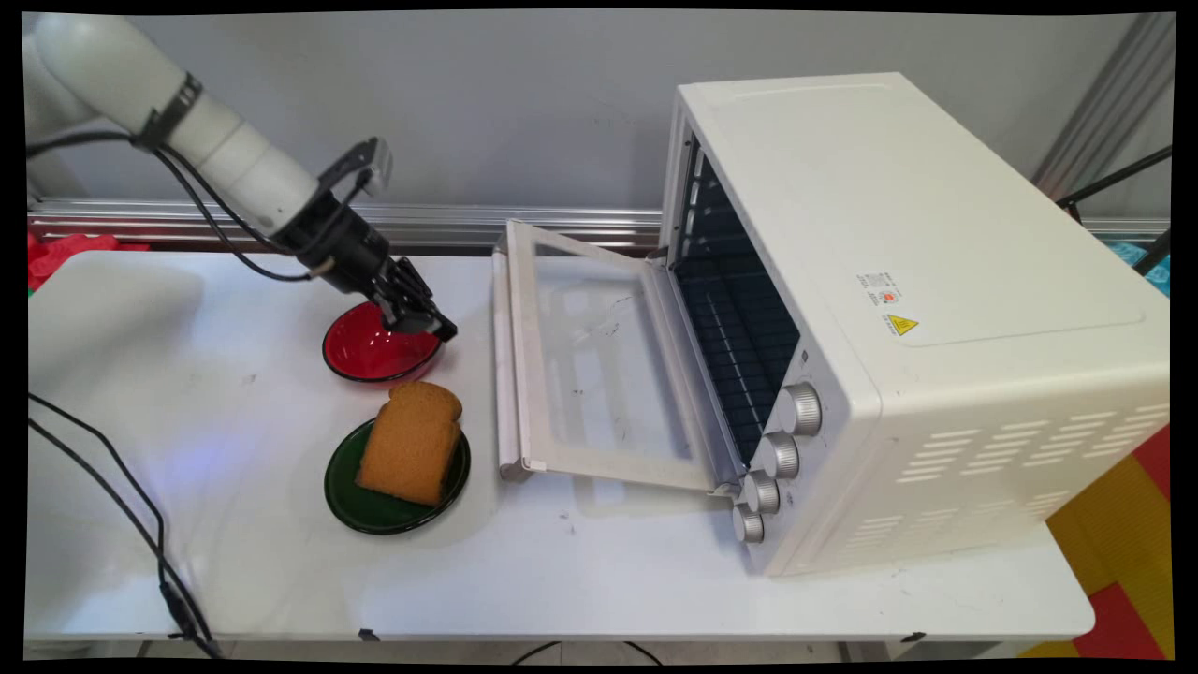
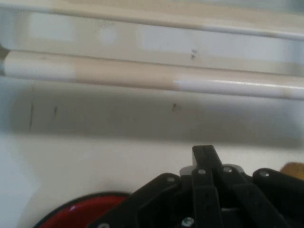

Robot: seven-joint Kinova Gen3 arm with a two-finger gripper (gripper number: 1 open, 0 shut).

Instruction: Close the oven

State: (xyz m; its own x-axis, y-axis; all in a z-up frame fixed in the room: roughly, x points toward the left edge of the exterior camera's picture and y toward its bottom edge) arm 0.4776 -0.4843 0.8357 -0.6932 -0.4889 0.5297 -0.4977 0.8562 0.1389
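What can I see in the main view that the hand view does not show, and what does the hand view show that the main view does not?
Only the main view shows the white toaster oven's body with four silver knobs, the whole brown bread slice on the dark green plate, and the white arm.

Only the hand view shows the underside of the open door's handle bar close up.

Both show the black gripper, shut, over the red bowl's rim.

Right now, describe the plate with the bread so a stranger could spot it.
Start at the white toaster oven with its door folded open. Left of the door lie two dishes. The green plate is the nearer one, bearing a brown bread slice; the red dish is empty.
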